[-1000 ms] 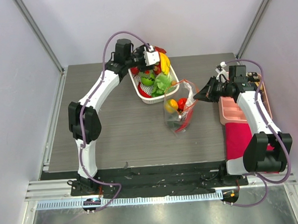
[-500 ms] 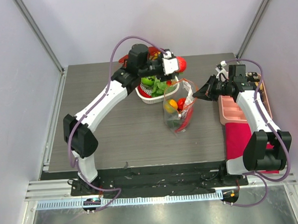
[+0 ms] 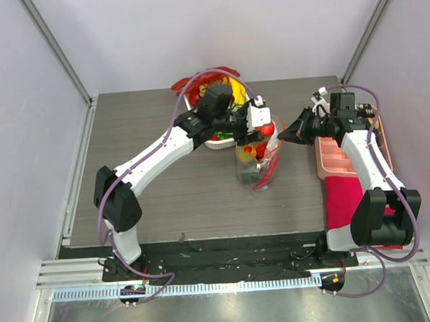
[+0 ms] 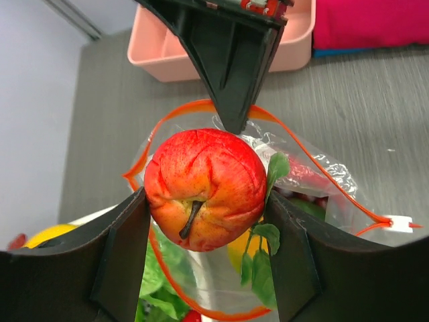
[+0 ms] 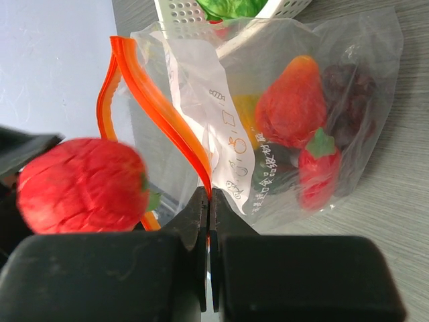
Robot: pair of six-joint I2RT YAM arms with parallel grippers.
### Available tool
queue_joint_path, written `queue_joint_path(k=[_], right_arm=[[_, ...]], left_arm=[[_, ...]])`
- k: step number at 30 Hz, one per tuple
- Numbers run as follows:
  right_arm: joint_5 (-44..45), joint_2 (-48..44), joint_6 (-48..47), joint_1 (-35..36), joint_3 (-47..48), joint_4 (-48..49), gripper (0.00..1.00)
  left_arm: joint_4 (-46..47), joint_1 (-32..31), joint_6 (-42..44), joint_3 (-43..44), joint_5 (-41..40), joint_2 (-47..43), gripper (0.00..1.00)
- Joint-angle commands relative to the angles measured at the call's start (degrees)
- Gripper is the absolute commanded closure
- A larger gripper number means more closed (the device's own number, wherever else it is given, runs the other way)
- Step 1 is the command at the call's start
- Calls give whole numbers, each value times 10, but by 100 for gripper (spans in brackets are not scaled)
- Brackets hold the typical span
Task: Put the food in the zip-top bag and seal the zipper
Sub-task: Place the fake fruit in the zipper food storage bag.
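Bag (image 5: pixel 224 100) part-filled, unsealed: left gripper (image 4: pixel 204 231) clamps a red fruit (image 4: pixel 204 178), perhaps tomato, above it while right gripper (image 5: pixel 209 201) pinches the zipper (image 5: pixel 157 100).

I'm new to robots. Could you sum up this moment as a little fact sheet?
left gripper: grips a red fruit above the mouth of the bag
right gripper: pinches the zipper and holds the bag up
zipper state: open, not sealed
in the bag: several fruits, including dark grapes
basket: beyond the bag, with green leaves in it
likely next: the fruit probably drops into the bag
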Motion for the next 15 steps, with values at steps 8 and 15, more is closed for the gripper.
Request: queue_joint_path(k=[8, 15], right_arm=[[-19, -36, 10, -3, 12, 22, 99], [-24, -41, 8, -3, 18, 23, 99]], left_arm=[[-143, -23, -52, 175, -69, 99, 53], [-156, -39, -56, 157, -121, 85, 13]])
